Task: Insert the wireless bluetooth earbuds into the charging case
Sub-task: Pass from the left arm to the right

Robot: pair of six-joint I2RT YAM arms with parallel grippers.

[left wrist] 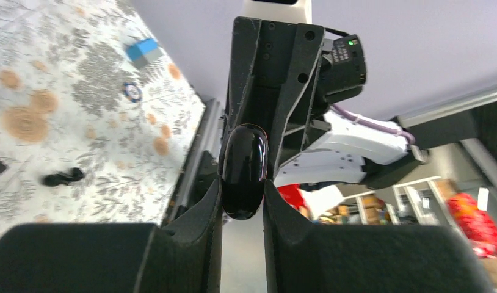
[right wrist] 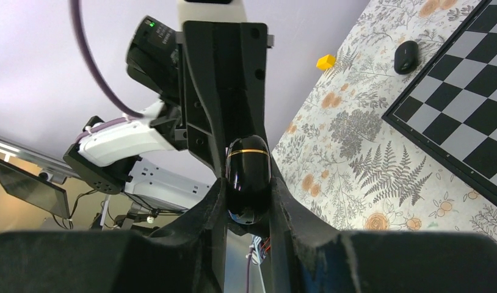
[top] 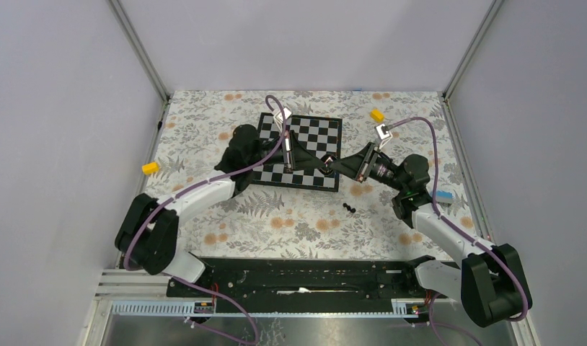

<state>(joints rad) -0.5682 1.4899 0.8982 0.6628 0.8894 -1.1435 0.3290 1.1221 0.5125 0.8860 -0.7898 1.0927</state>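
Observation:
The charging case (top: 327,164) is a glossy black pebble held in the air over the chessboard (top: 309,130), gripped from both sides. My left gripper (top: 321,163) is shut on one end of it, and the left wrist view shows the case (left wrist: 245,171) pinched between my fingers (left wrist: 243,190). My right gripper (top: 335,166) is shut on the other end. In the right wrist view the case (right wrist: 248,177) shows a thin gold seam and looks closed between that gripper's fingers (right wrist: 248,194). The earbuds (top: 349,209) lie together on the floral cloth near the board's front right corner and also show in the left wrist view (left wrist: 63,177).
Yellow blocks lie at the left (top: 150,167) and back right (top: 377,114). A blue block (top: 443,194) lies at the right, with a small ring (left wrist: 132,92) near it. A black oval object (right wrist: 406,56) lies by the chessboard's edge. Frame posts stand at the back corners.

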